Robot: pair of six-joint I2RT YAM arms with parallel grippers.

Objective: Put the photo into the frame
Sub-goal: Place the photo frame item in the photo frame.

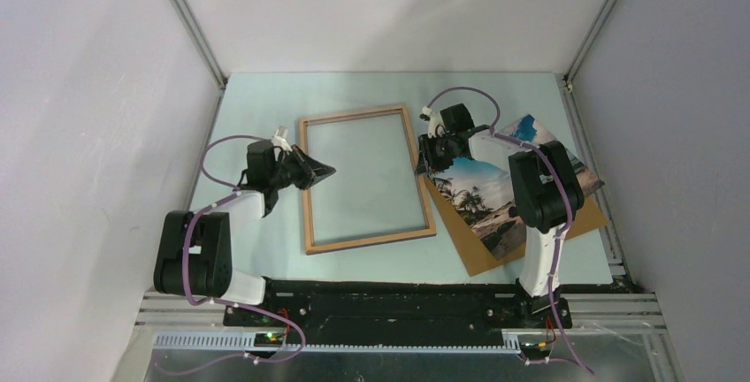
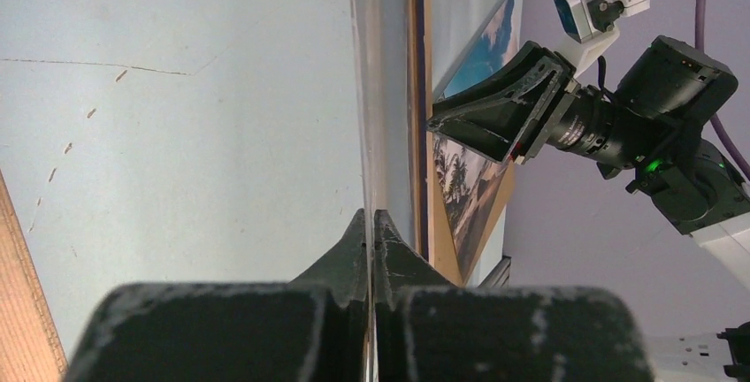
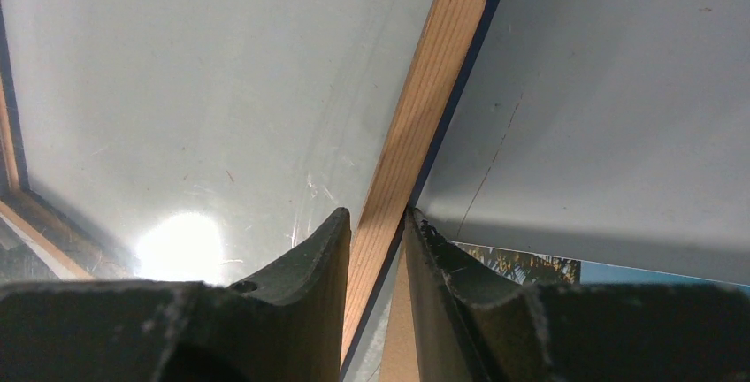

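Here the frame [image 1: 364,179] lies long axis near-to-far, right gripper [image 3: 378,221] clamping its right rail, left gripper [image 1: 326,170] pinched shut.

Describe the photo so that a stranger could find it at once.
Look right of the wooden frame on the pale table. There a brown board lies askew, and the photo rests on it. Only it shows palms, beach and blue sky.

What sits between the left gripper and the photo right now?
The frame spans that whole stretch, pane and the right long border. The right gripper straddles its far border, right beside the photo. Clearest in the top view.
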